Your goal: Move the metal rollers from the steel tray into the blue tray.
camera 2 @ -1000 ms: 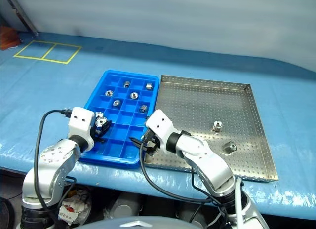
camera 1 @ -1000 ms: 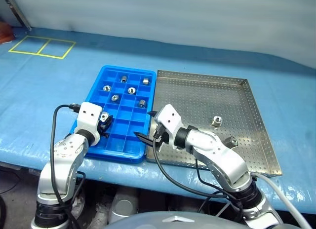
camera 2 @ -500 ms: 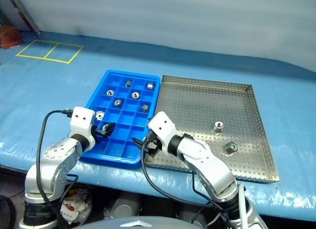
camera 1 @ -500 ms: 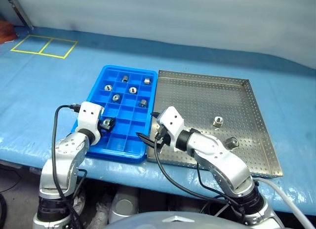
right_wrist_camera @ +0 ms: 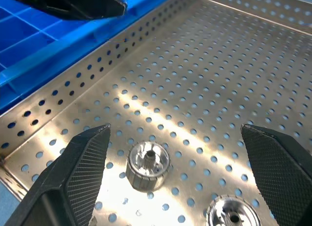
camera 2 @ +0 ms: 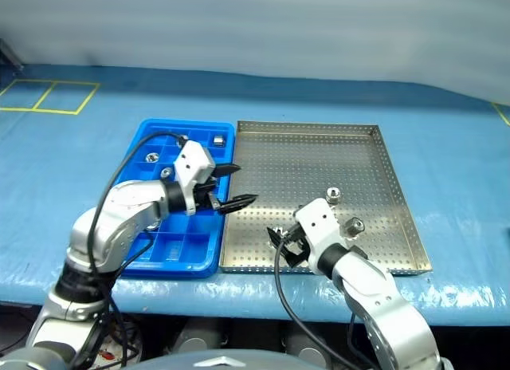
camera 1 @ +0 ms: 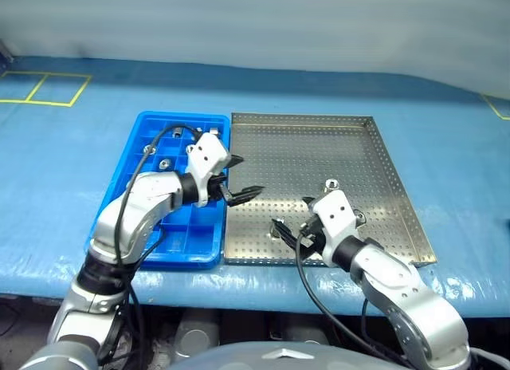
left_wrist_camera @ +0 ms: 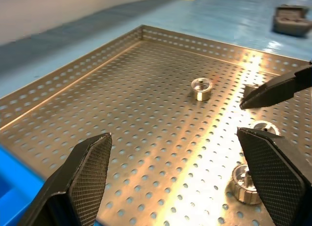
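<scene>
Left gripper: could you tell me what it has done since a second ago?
The left gripper let go of its shiny metal roller into the blue compartment tray and swung right, open, over the perforated steel tray. The right gripper shifted right, open. Trays stayed.

Steel tray [camera 1: 319,147] far half bare, rollers [camera 1: 331,184] (near right) crowd right claw [camera 1: 280,230]

Spread wide over the perforated steel tray [left_wrist_camera: 146,89]: two black fingers [left_wrist_camera: 90,172]. One roller [left_wrist_camera: 201,88] standing mid-floor, two more [left_wrist_camera: 243,184] near the right gripper's finger tip [left_wrist_camera: 273,92].
</scene>
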Robot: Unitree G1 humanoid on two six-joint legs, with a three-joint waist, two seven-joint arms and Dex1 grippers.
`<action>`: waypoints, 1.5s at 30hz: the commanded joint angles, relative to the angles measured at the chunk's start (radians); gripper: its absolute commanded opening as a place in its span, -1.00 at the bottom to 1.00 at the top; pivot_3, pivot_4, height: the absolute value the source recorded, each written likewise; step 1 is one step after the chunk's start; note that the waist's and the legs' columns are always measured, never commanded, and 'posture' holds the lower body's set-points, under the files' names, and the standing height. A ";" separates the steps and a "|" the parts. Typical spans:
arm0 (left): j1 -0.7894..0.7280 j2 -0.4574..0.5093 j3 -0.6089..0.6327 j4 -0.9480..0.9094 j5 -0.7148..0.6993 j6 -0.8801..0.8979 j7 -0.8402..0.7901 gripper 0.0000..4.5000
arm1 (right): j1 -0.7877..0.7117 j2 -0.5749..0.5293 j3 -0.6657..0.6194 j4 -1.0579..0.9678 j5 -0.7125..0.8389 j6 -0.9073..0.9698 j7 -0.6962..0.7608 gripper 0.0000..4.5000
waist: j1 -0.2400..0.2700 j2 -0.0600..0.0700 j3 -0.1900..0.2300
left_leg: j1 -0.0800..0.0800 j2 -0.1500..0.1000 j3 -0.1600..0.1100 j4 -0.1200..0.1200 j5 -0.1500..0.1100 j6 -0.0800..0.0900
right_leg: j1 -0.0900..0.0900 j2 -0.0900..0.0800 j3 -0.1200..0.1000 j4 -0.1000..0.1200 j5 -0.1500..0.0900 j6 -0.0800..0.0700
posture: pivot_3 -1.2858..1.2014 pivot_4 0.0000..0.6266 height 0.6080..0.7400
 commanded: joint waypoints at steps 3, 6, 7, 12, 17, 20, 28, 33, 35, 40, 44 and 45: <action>-0.096 -0.016 -0.165 0.175 0.082 -0.139 -0.153 0.98 | 0.081 0.031 -0.023 -0.105 -0.022 0.002 -0.075 1.00 | -0.035 0.000 0.000 | 0.001 0.000 0.001 0.000 0.000 0.000 | 0.000 0.000 0.003 0.001 0.000 0.000 | -0.01 -0.52 1.00; -0.121 -0.022 -0.225 0.238 0.118 -0.186 -0.212 0.98 | 0.118 0.044 -0.022 -0.124 -0.031 -0.004 -0.104 1.00 | -0.059 0.000 0.000 | 0.001 0.000 0.003 0.000 0.000 0.000 | -0.001 0.001 0.004 0.001 0.000 0.001 | -0.05 -0.52 1.00; -0.127 -0.021 -0.244 0.258 0.136 -0.203 -0.227 0.98 | 0.128 0.047 -0.019 -0.126 -0.034 -0.012 -0.112 1.00 | -0.065 0.000 0.000 | 0.001 0.000 0.002 0.000 0.000 0.000 | -0.001 0.001 0.005 0.001 0.001 0.001 | -0.06 -0.52 1.00; -0.144 0.000 -0.330 0.341 0.243 -0.308 -0.290 0.98 | 0.166 0.055 -0.009 -0.127 -0.040 -0.049 -0.152 1.00 | -0.085 0.000 0.000 | 0.003 0.000 0.003 0.000 0.000 0.000 | -0.001 0.001 0.007 0.002 0.000 0.001 | -0.09 -0.52 1.00; -0.144 -0.009 -0.339 0.375 0.289 -0.333 -0.303 0.98 | 0.177 0.056 -0.001 -0.127 -0.040 -0.064 -0.172 1.00 | -0.102 0.000 0.000 | 0.003 0.000 0.003 0.000 0.000 0.001 | -0.001 0.001 0.008 0.002 0.001 0.001 | -0.09 -0.52 1.00; -0.136 -0.018 -0.333 0.380 0.305 -0.339 -0.307 0.98 | 0.171 0.057 0.000 -0.127 -0.040 -0.061 -0.175 1.00 | -0.103 0.000 0.000 | 0.003 0.000 0.003 0.000 0.000 0.001 | -0.002 0.001 0.009 0.002 0.001 0.001 | -0.08 -0.52 1.00; -0.108 -0.010 -0.303 0.339 0.296 -0.313 -0.332 -0.01 | 0.134 0.058 -0.005 -0.119 -0.034 -0.042 -0.162 1.00 | -0.102 0.000 0.000 | 0.003 0.001 0.003 0.000 0.000 0.001 | -0.002 0.001 0.009 0.002 0.001 0.002 | -0.06 -0.52 1.00; -0.081 0.001 -0.257 0.292 0.275 -0.277 -0.313 -0.25 | 0.092 0.051 0.002 -0.098 -0.025 -0.037 -0.138 1.00 | -0.100 0.000 0.000 | 0.003 0.001 0.003 0.001 0.000 0.001 | -0.001 0.001 0.009 0.002 0.001 0.002 | -0.02 -0.52 1.00; -0.073 -0.012 -0.209 0.268 0.252 -0.242 -0.277 -0.25 | 0.069 0.047 0.006 -0.089 -0.022 -0.034 -0.126 1.00 | -0.096 0.000 0.000 | 0.003 0.001 0.003 0.001 0.000 0.001 | -0.001 0.001 0.009 0.003 0.001 0.002 | 0.01 -0.52 1.00; -0.026 -0.073 -0.015 0.162 0.174 -0.124 -0.097 -0.25 | -0.028 0.023 0.029 -0.044 -0.007 -0.025 -0.068 1.00 | -0.080 0.000 0.000 | 0.003 0.000 0.003 0.001 0.000 0.001 | -0.001 0.001 0.009 0.003 0.004 0.007 | 0.06 -0.52 1.00; 0.048 -0.109 0.145 0.018 0.142 -0.058 0.073 -0.25 | -0.139 -0.001 0.069 0.018 0.006 -0.038 -0.001 1.00 | -0.062 0.000 0.000 | 0.003 0.000 0.003 0.001 0.000 0.001 | -0.001 0.001 0.009 0.003 0.004 0.007 | 0.11 -0.52 1.00; 0.071 -0.117 0.181 -0.025 0.140 -0.041 0.118 -0.25 | -0.170 -0.004 0.081 0.037 0.011 -0.044 0.017 1.00 | -0.056 0.000 0.000 | 0.003 0.001 0.003 0.001 0.000 0.001 | -0.001 0.001 0.009 0.003 0.004 0.007 | 0.13 -0.52 1.00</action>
